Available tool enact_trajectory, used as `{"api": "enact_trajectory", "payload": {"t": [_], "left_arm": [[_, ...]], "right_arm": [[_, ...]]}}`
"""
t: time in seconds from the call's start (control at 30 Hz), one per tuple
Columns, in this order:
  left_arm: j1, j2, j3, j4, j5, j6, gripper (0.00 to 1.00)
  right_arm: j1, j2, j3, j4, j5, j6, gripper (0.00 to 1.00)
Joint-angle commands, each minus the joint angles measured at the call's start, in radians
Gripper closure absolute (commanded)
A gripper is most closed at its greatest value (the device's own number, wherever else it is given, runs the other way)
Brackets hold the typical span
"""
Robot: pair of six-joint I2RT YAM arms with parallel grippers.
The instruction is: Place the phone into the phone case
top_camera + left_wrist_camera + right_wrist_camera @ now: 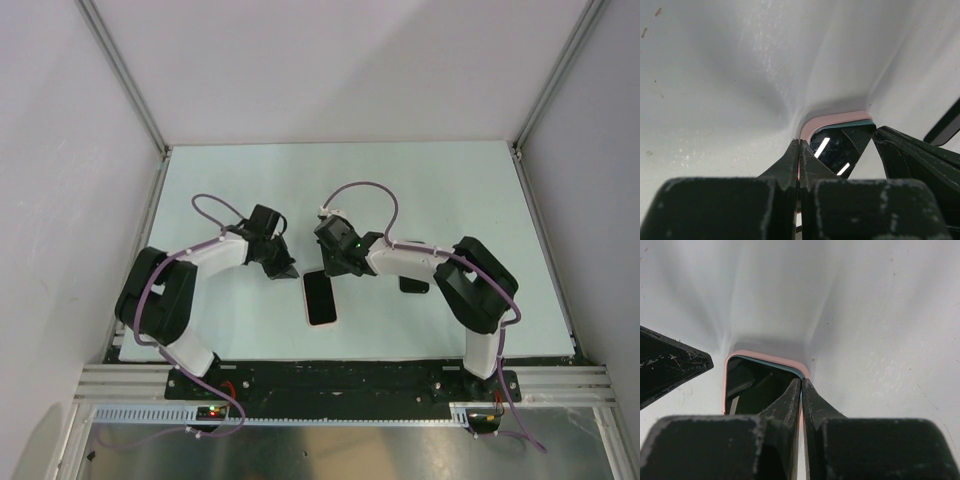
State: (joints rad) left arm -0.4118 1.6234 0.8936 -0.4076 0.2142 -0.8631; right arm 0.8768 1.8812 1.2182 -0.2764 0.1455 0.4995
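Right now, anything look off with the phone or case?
Slightly. At the far end a thin teal edge of the phone shows between its screen and the pink case rim, so it may not be fully seated there. The left gripper and right gripper sit shut at those corners. No damage visible.

Left arm (172,292): base bolted at the near left edge, dark elbow folded outward to the left, white forearm reaching in toward the centre.
Left gripper (284,268): tilted down to the worktop (450,190), fingers (785,167) pressed together with no gap at the tips.
Right arm (472,288): mirrored pose, elbow out to the right, white forearm reaching leftward.
Right gripper (338,266): tilted down, fingers (816,405) closed flat against each other.
The two grippers sit near one another at mid-worktop, not touching.
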Motion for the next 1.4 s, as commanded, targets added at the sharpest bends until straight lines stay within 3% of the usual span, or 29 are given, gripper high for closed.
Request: {"api": "enact_trajectory", "payload": {"t": [0.0,1.37], "left_arm": [[0.005,0.009,0.041,0.001,0.007,0.019,1.00],[0.005,0.033,0.059,-0.024,0.005,0.018,1.00]], "right_arm": [[0.045,0.044,-0.058,0.002,-0.063,0.047,0.94],[0.090,0.152,-0.150,0.046,-0.088,0.118,0.94]]}}
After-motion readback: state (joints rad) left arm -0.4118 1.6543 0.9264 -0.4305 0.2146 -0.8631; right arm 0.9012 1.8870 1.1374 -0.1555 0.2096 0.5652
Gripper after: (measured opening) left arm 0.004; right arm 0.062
